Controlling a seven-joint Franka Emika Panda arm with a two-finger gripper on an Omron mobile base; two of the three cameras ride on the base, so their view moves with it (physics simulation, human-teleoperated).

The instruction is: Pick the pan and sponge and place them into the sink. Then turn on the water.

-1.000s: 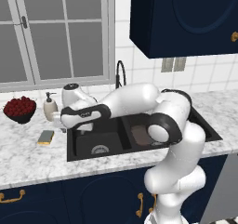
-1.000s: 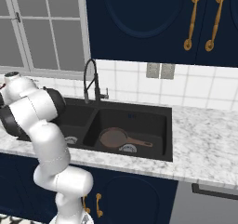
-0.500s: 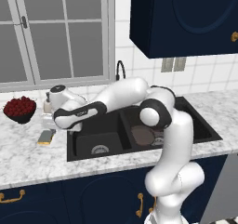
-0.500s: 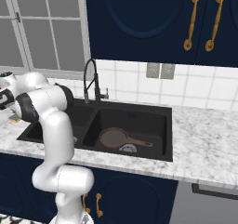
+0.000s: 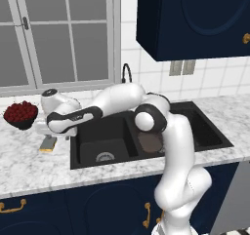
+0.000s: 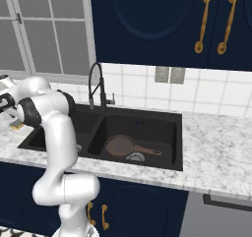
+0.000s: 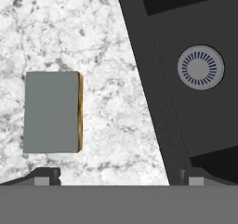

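Note:
The sponge (image 5: 48,144), blue-grey over a yellow layer, lies flat on the marble counter just left of the sink (image 5: 97,164). My gripper (image 5: 50,133) hangs open above the counter and sink rim, to the right of it, pointing down, with nothing between its fingers. In the hand view the sponge (image 7: 51,111) lies left of centre, above the left fingertip (image 7: 45,176), and the gripper (image 7: 116,177) straddles the counter and the sink rim (image 7: 151,79). The brown pan (image 6: 123,145) lies in the right basin of the sink (image 6: 147,163), handle pointing right. In the left base view my arm partly covers the pan (image 5: 149,142).
A black bowl of red fruit (image 5: 21,114) stands on the counter behind and left of the sponge. The black coil-necked faucet (image 6: 96,86) rises behind the sink divider, with no stream showing. The left basin's silver drain (image 7: 200,67) shows in the hand view. Window at back left.
The arm has swung left from over the sink's left basin to above the counter beside the sponge. The gripper has stayed open.

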